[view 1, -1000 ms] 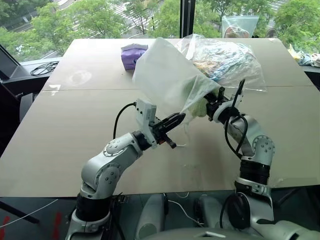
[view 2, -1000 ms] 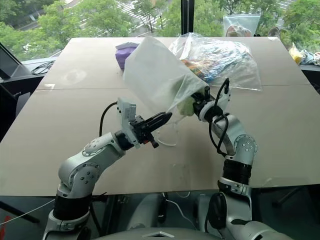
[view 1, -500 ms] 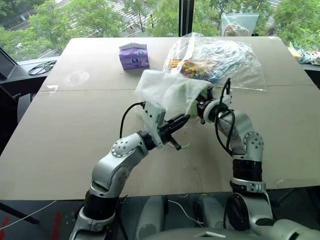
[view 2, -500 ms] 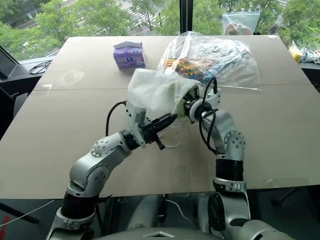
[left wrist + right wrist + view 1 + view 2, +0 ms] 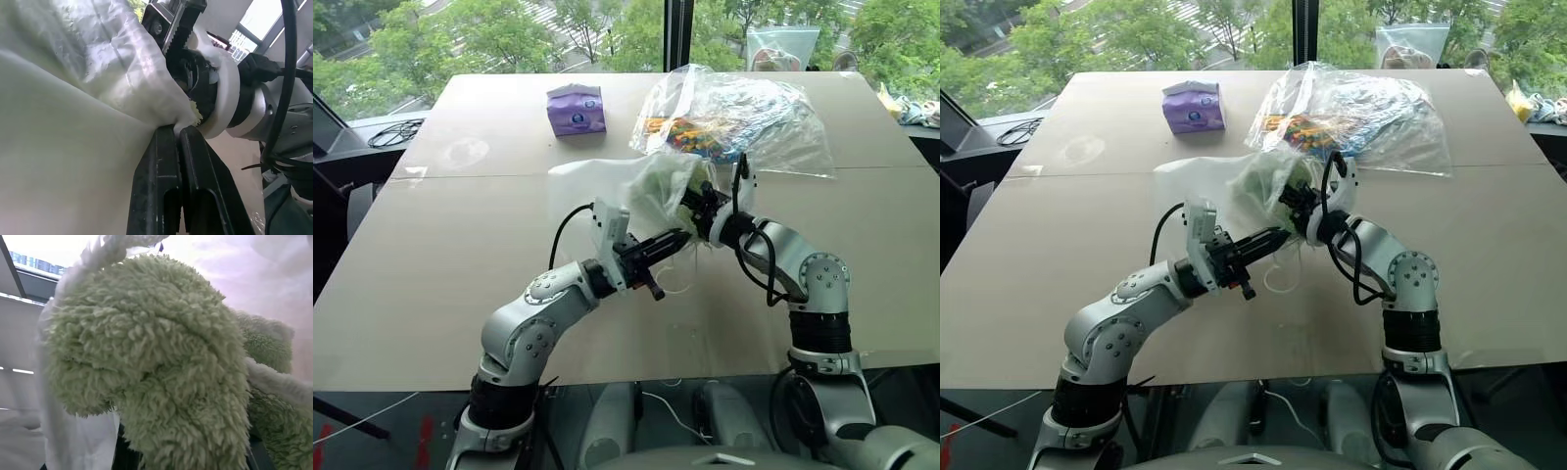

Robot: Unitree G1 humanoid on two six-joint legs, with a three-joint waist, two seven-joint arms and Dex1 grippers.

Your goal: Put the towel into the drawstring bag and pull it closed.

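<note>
Translucent drawstring bag [image 5: 607, 181] now slumped over fluffy green towel [image 5: 156, 362].

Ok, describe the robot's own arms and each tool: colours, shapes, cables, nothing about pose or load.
Both arms are silver-grey metal with rounded joint housings and black bands at the joints. A loose black cable loops along each forearm. The left tool has two slim black fingers with toothed inner faces, behind them a white boxy block on the wrist. The right tool is black too, set on a white ring collar.
</note>
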